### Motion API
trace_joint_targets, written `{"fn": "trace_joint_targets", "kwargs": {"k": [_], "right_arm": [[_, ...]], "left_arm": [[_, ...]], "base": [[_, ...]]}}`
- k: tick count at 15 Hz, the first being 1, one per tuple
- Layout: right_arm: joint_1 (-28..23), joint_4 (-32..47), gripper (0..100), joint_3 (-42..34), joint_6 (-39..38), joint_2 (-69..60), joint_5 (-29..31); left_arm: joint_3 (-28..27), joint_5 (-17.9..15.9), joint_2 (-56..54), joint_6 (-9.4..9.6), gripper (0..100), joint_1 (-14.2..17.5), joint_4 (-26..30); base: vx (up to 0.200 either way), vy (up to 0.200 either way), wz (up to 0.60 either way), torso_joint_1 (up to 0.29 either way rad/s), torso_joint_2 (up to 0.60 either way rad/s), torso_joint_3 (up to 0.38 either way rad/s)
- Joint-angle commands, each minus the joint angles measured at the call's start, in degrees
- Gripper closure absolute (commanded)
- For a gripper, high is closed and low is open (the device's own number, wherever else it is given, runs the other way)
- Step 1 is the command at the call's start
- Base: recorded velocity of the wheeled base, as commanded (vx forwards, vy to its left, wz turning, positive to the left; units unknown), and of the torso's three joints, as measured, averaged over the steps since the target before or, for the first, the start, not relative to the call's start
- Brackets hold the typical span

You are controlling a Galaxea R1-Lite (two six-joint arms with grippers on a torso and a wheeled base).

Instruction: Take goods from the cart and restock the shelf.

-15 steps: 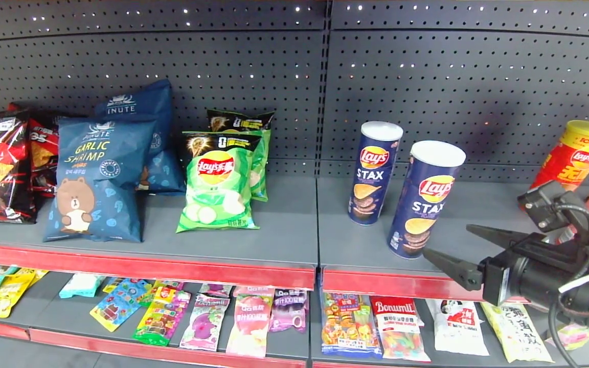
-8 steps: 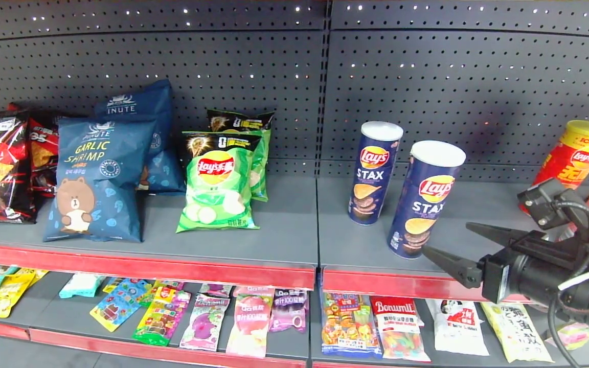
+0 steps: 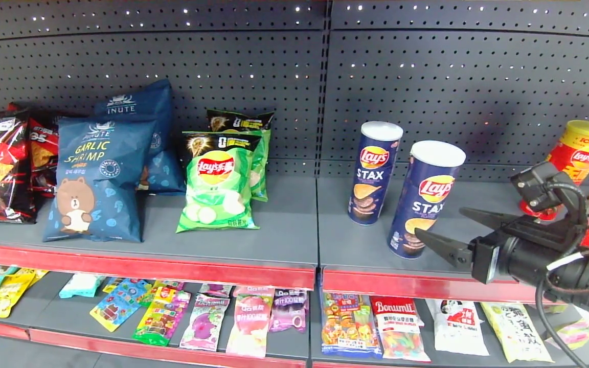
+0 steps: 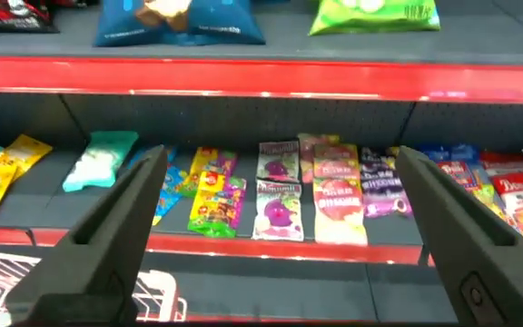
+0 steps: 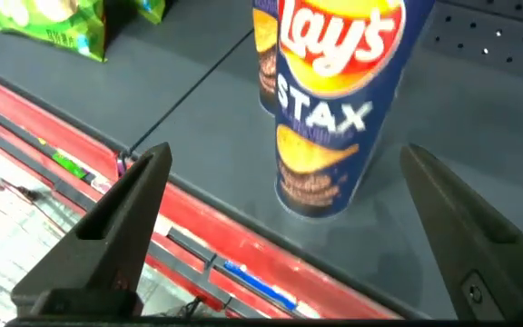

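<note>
The right pincer sits at the front edge of the upper shelf, in its right-hand section. Its two fingers are spread wide and grip nothing. The nearer blue can of chips stands upright close to that front edge, just ahead of the opening. In the right wrist view the can stands ahead of the gap of the pincer, with a finger wide on each side. I cannot tell whether the near fingertip touches it. A second blue can stands upright just behind, toward the back wall.

The left pincer is also spread and holds nothing. It faces the lower shelf, where candy packets lie flat in a row.

Green chip bags lean in the left section of the upper shelf. Red cans stand at its right edge.
</note>
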State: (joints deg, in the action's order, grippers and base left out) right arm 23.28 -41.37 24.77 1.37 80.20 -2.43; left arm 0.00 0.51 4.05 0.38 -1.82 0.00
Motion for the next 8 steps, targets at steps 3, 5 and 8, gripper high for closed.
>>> {"fn": "trace_joint_targets", "kwargs": {"k": [3, 5, 8], "right_arm": [[0.1, -4.1, 0, 2.2, 0.0, 5.5, 0.3], [0.0, -4.7, 0, 2.0, 0.0, 6.3, 0.8], [-0.2, -4.7, 0, 2.5, -0.1, 6.8, 2.3]], "left_arm": [[0.0, 0.0, -4.0, -0.11, 0, 1.7, 0.0], [0.0, 0.0, -4.0, -0.11, 0, 1.7, 0.0], [0.0, 0.0, -4.0, -0.11, 0, 1.8, 0.0]], "base": [[0.0, 0.0, 0.0, 0.0, 0.0, 0.0], [0.0, 0.0, 0.0, 0.0, 0.0, 0.0], [0.0, 0.0, 0.0, 0.0, 0.0, 0.0]]}}
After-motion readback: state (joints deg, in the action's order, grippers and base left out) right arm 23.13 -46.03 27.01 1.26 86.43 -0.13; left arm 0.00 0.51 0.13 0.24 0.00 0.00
